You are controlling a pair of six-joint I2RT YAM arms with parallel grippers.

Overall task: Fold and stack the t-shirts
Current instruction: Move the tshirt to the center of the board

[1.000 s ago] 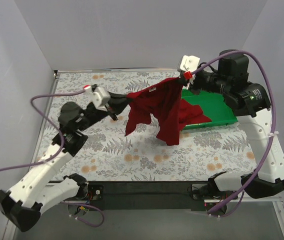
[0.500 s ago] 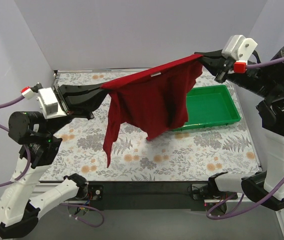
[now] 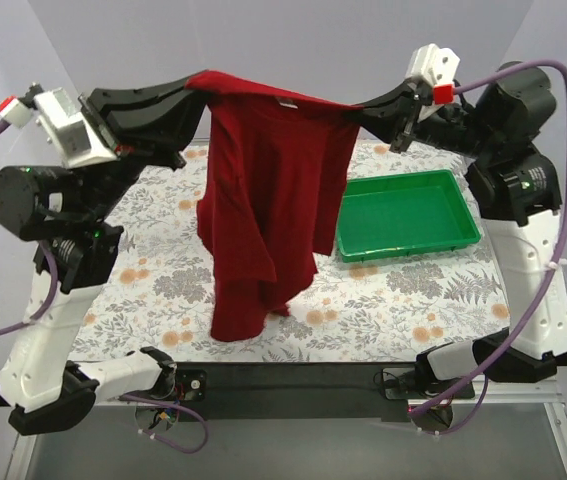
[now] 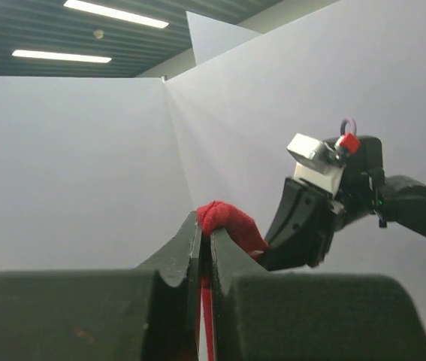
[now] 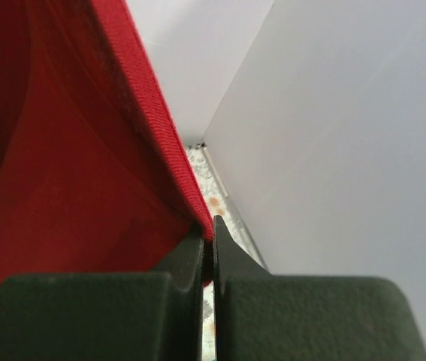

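— Is the left gripper (image 3: 199, 84) holding anything?

— Yes. Its jaws are pinched tight on one shoulder of the dark red t-shirt (image 3: 263, 190), up at about 11 o'clock in the overhead view. In the left wrist view a small red wad pokes out just past the closed fingertips (image 4: 185, 242).

— And the right gripper (image 3: 358, 106)?

— It is clamped the same way on the other shoulder, at about 1 o'clock. Its own camera shows a red hem running down into the shut jaws (image 5: 211, 235).

— So where does the shirt sit?

— It is strung between the two grippers, high over the floral table (image 3: 403, 315). The collar edge sags a little between them. The body hangs toward 6 o'clock in long vertical folds, with one sleeve drooping on the left side. The lowest cloth shows over the near part of the table. I cannot tell whether it touches the surface.

— What else is there?

— A green tray (image 3: 408, 212) rests on the table at 3 o'clock from the shirt, below the right arm. The shirt's right edge overlaps its left rim in the overhead view.
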